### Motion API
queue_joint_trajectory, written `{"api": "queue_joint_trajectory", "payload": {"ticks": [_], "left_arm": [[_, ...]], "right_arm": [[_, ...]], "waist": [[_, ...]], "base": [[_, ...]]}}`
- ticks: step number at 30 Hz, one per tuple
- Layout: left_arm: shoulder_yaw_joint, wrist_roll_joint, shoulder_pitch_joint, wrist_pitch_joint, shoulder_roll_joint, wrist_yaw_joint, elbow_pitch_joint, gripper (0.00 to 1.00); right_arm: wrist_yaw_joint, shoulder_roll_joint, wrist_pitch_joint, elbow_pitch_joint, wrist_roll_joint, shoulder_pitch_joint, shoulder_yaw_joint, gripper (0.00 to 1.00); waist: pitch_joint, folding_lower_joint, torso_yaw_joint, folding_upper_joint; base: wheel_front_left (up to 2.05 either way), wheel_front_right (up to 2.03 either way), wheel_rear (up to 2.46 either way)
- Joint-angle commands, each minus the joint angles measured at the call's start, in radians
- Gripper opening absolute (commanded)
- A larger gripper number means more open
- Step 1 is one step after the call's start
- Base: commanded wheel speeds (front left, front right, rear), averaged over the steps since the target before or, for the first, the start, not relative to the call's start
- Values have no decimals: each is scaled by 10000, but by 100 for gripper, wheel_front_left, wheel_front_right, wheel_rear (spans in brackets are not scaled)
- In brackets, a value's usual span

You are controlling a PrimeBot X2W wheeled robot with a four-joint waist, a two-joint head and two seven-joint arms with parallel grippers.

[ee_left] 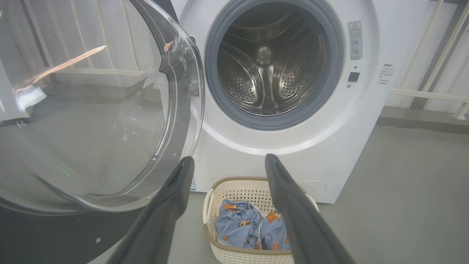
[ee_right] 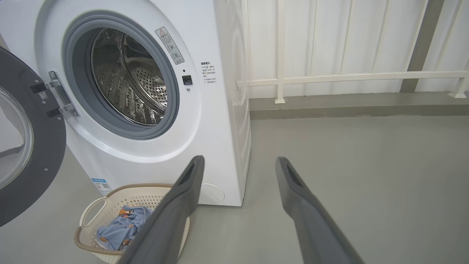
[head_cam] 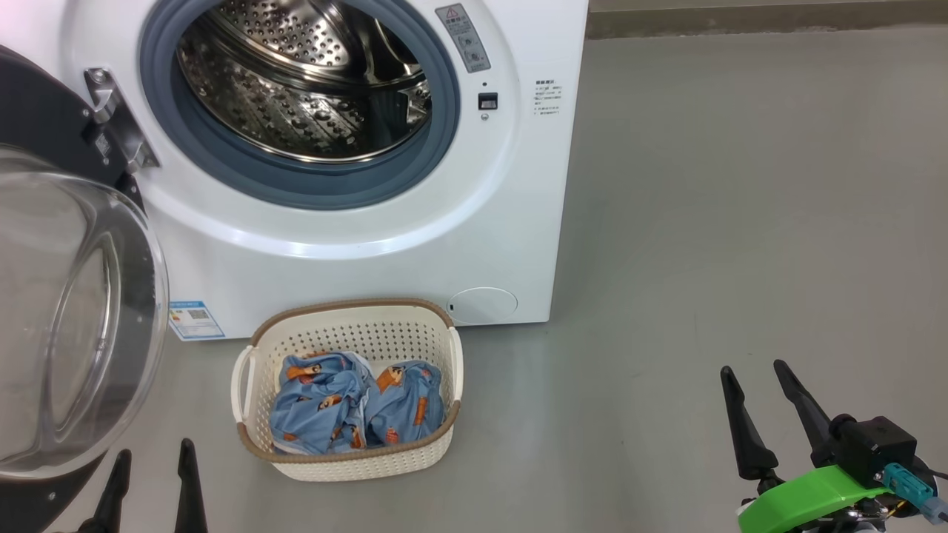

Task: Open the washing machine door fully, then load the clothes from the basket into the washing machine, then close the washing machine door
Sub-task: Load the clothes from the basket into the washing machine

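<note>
The white washing machine (head_cam: 511,222) stands ahead with its steel drum (head_cam: 304,81) bare. Its door (head_cam: 67,311) is swung wide to the left, glass bowl facing me; the left wrist view has the door (ee_left: 84,121) close by at its left. On the floor in front sits the cream basket (head_cam: 348,326) holding two bundles of light blue clothes (head_cam: 355,407). My left gripper (head_cam: 152,463) is open at the lower left, beside the door and left of the basket. Far right of the basket, my right gripper (head_cam: 755,374) is open and holds nothing.
Bare grey floor (head_cam: 740,222) stretches to the right of the machine. In the right wrist view a white railing (ee_right: 348,77) and a low kerb run along the back wall. A round low hatch (head_cam: 483,305) sits at the machine's bottom right.
</note>
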Motion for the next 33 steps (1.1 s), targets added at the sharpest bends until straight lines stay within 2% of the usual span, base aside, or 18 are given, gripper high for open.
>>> {"api": "queue_joint_trajectory", "payload": {"ticks": [1, 33], "left_arm": [[321, 124, -114, -65, 96, -9, -232, 100], [311, -20, -177, -65, 95, -96, 191, 100]], "right_arm": [[16, -83, -120, -190, -99, -155, 243, 100], [16, -144, -120, -10, -45, -211, 327, 100]], "waist": [[-14, 0, 32, 0], [103, 0, 175, 0]], "base": [[0, 0, 0], [2, -2, 0]]}}
